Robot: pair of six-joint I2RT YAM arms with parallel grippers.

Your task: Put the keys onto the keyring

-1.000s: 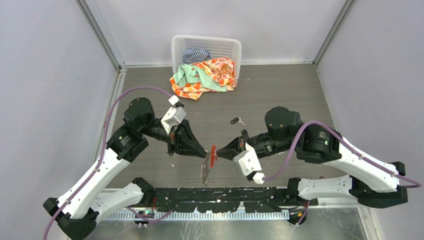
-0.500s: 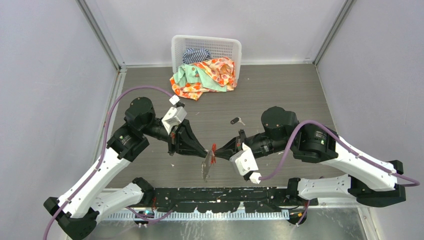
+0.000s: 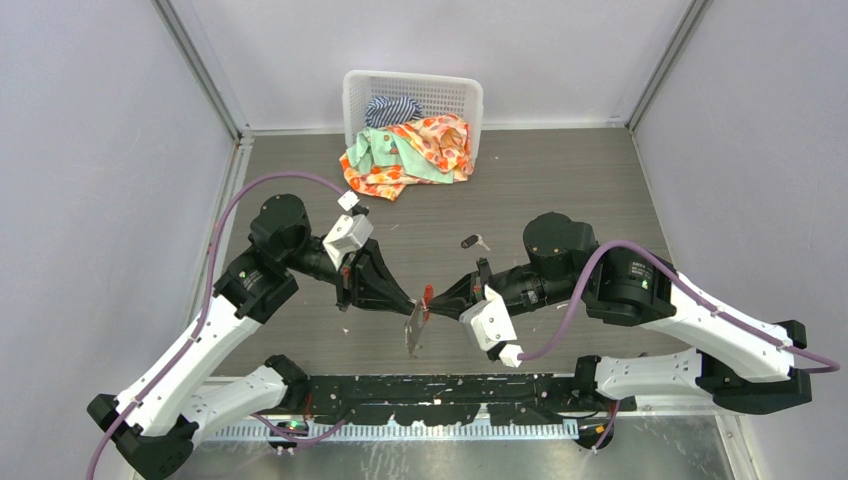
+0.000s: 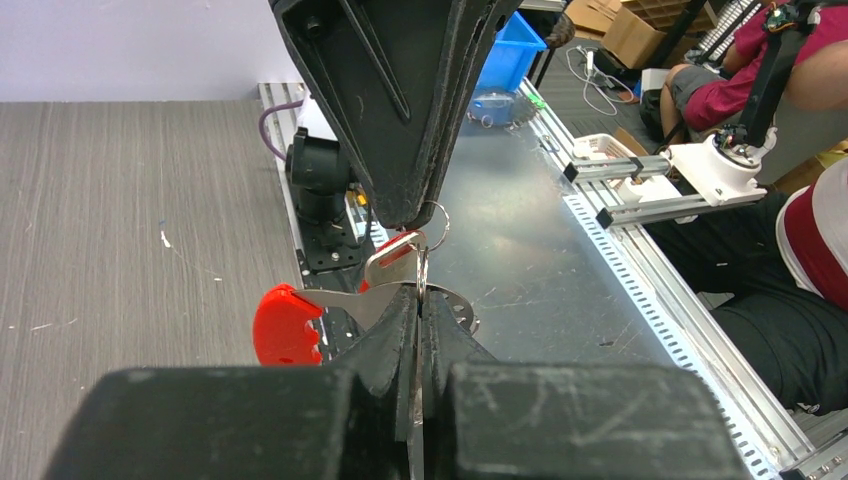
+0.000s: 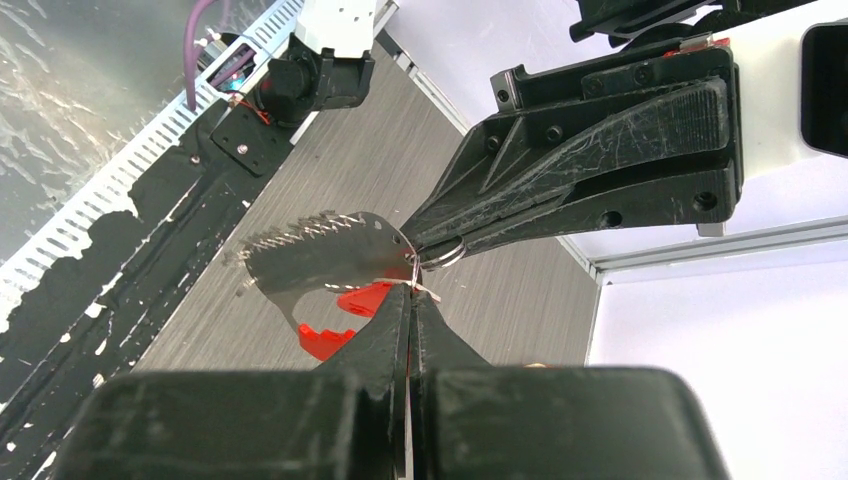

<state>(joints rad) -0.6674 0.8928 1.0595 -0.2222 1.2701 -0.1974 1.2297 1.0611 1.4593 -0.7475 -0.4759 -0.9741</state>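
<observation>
From the overhead view, both arms meet just below the centre of the frame, raised off the surface [image 3: 560, 180]. My left pincer [image 3: 408, 303] is closed on the keyring [image 3: 413, 330]. In the right wrist view the grey loop sticks out from between its tips, and the fan of silvery pieces spreads to the left of them. My right pincer [image 3: 440, 303] is also closed, tip to tip with the left one right at the ring. I cannot tell what, if anything, it has pinched.

A red piece [image 4: 284, 325] hangs at the joint, to the lower left in the left wrist view. I cannot tell whether it is the small key or the bunch's tag.

The black-headed key [image 3: 470, 241] lies on the surface up and right of the pincers, apart from the bunch. A white basket [image 3: 440, 92] with cloths [image 3: 410, 150] spilling out sits at the top centre.
</observation>
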